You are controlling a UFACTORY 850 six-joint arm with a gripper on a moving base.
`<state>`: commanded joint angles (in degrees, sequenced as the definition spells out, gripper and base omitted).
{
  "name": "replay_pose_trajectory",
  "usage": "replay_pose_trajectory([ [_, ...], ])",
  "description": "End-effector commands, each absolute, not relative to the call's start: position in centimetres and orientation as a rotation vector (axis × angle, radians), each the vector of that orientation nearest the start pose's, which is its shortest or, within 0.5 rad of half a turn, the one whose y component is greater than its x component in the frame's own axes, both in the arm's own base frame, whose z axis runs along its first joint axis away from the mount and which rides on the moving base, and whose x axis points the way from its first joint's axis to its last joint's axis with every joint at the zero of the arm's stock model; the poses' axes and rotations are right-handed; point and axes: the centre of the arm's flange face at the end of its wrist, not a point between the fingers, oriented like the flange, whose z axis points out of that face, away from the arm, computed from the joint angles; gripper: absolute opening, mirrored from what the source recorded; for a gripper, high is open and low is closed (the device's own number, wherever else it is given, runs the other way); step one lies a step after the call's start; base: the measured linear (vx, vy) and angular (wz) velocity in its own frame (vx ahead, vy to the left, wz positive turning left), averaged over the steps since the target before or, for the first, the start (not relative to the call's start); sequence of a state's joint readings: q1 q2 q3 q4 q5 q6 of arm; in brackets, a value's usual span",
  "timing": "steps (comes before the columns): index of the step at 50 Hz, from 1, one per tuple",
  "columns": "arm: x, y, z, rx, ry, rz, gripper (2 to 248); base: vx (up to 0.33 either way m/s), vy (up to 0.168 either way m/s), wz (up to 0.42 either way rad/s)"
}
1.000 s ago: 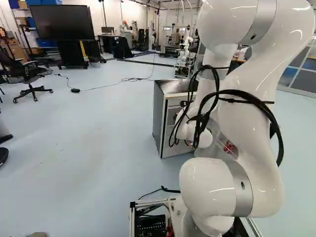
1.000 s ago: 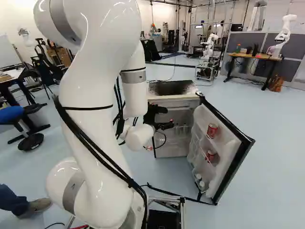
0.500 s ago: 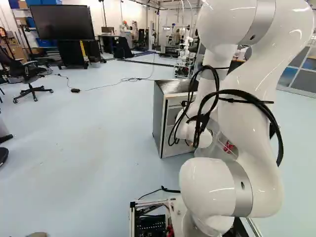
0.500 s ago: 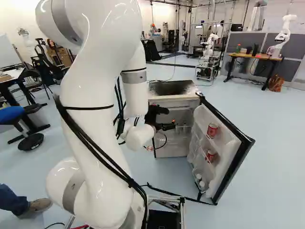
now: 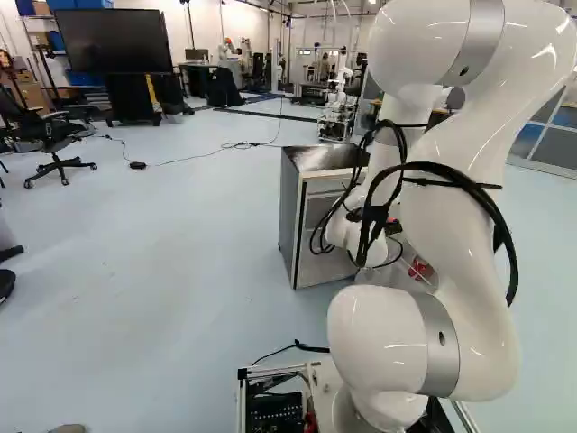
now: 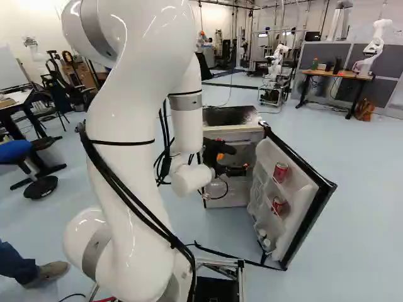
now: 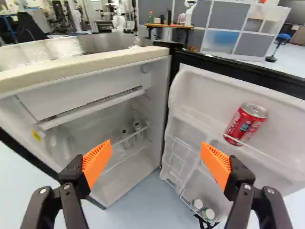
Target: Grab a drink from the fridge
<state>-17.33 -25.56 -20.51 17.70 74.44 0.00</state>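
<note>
Pale floor ran from the base to the fridge, which stood open ahead. Nearest the wrist camera, the jaws were spread wide, orange pads facing each other with nothing between them, pointed at the gap between cabinet and door. Judged step: line up on a drink. Target, presumably: the red can on the upper shelf of the door, ahead of the jaws and off to the door side. Suggested approach: shift toward the door at can height, match the can's axis, and keep the spread until a pad sat on each flank. The shelf rail crossed in front of the can's lower part, so a grip above it seemed safer; squeeze lightly (thin wall), lift clear of the rail, then draw out. Main risk: a fingertip nudging the door or catching the rail. Alternatives: a lower can, also on the door; capped bottles at its foot; small bottles inside the cabinet. Far back, another robot stood near grey partitions, well outside the reach path.
</note>
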Motion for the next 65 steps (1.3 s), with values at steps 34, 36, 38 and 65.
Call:
replay_pose_trajectory([
  [34, 33.2, -19.2, 24.5, -2.793, 1.459, -2.007, 247, 0.0, 0.0, 0.0],
  [36, 33.1, -19.3, 24.5, -2.791, 1.481, -2.008, 247, 0.0, 0.0, 0.0],
  [38, 33.0, -19.4, 24.5, -2.79, 1.502, -2.01, 247, 0.0, 0.0, 0.0],
  [65, 33.4, -19.4, 24.5, -2.776, 1.586, -2.023, 247, 0.0, 0.0, 0.0],
])
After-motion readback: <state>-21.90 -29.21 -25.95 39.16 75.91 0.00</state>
